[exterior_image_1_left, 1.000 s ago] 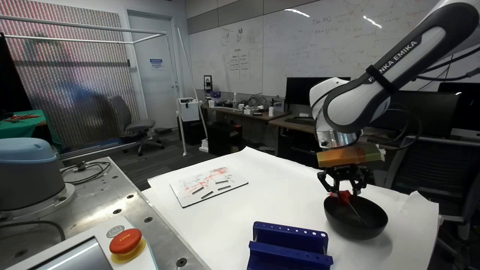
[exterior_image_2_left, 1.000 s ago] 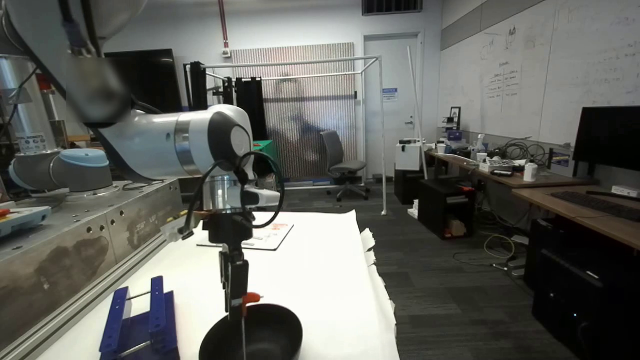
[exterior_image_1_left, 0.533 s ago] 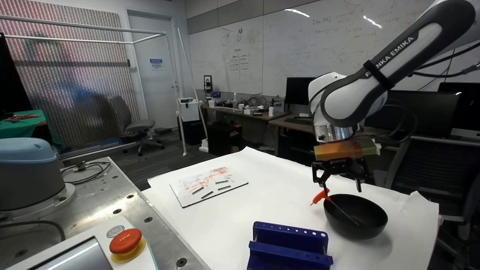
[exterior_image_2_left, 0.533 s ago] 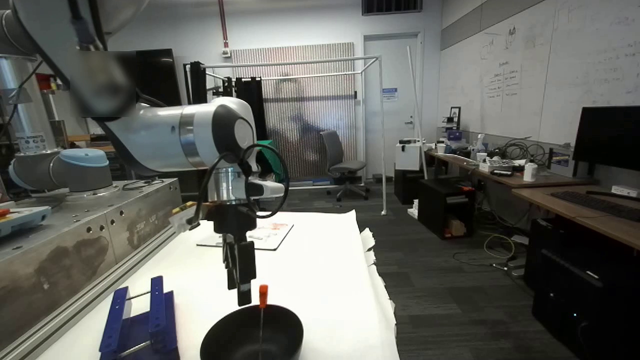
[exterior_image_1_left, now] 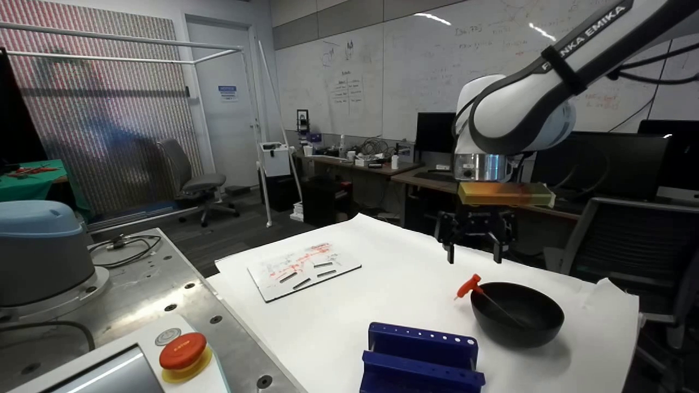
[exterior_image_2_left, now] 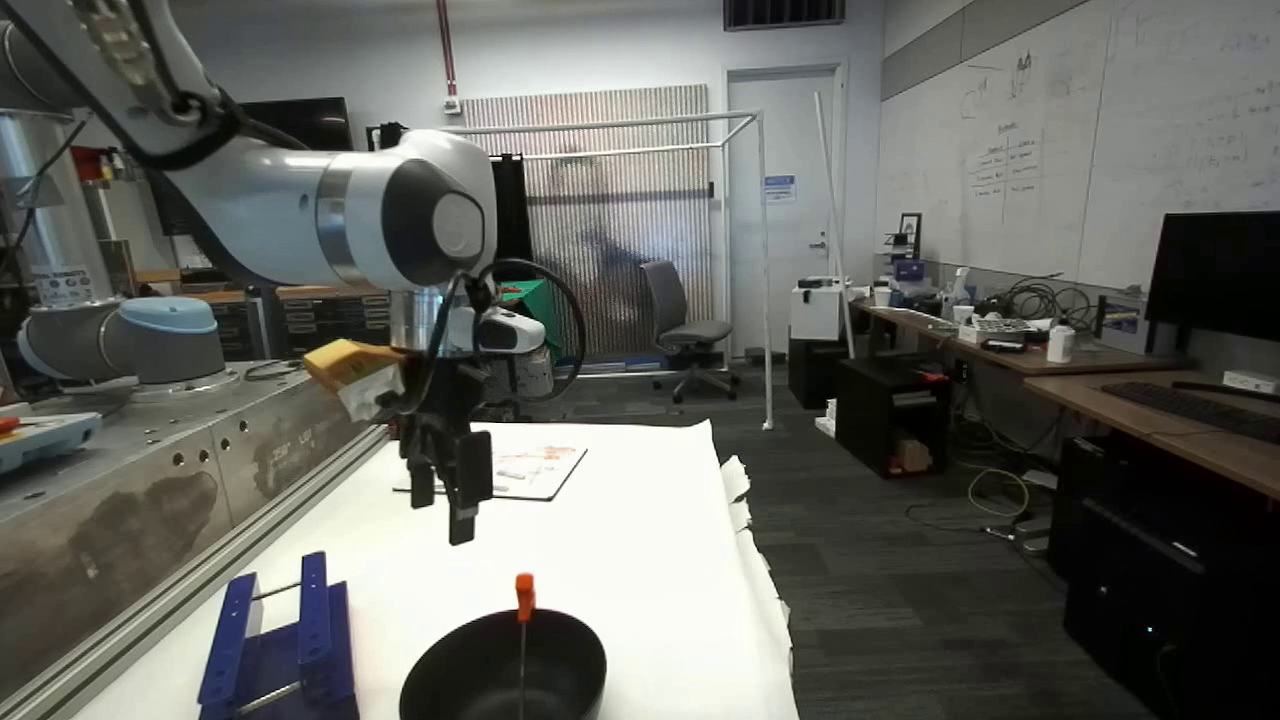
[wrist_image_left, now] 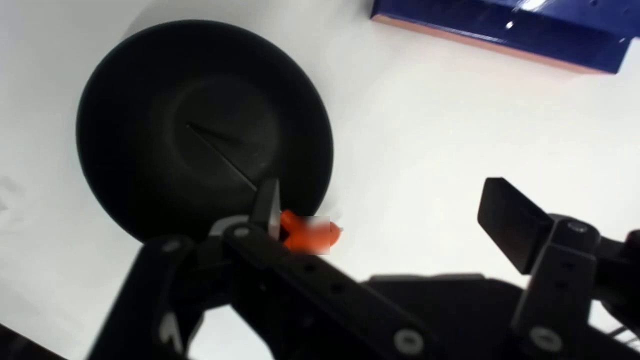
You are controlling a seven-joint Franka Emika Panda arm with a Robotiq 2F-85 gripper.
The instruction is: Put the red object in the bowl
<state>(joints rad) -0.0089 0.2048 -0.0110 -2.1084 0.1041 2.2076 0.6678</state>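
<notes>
The red object, a T-shaped handle (exterior_image_1_left: 469,286) (exterior_image_2_left: 525,597) with a thin metal shaft, leans on the rim of the black bowl (exterior_image_1_left: 516,335) (exterior_image_2_left: 445,680). Its handle sticks out past the rim, while the shaft slants down to the bowl's floor. Above it, clear of both in the exterior views, my gripper (exterior_image_1_left: 474,258) (exterior_image_2_left: 444,518) stands open with nothing held. In the wrist view the jaws are wide apart; the red handle (wrist_image_left: 307,239) shows below, partly covered by one finger (wrist_image_left: 265,205), and the bowl (wrist_image_left: 130,100) lies beyond.
A dark blue ribbed box (exterior_image_1_left: 420,349) (exterior_image_2_left: 285,650) stands on the white-covered table (exterior_image_1_left: 338,327) near the bowl. Farther off lies a small whiteboard (exterior_image_1_left: 303,273) with several dark strips. A red stop button (exterior_image_1_left: 183,352) sits on a console beside the table.
My gripper has opened and let go of the red handle, then risen away from the bowl. The handle has tipped over onto the rim, with the shaft still inside the bowl.
</notes>
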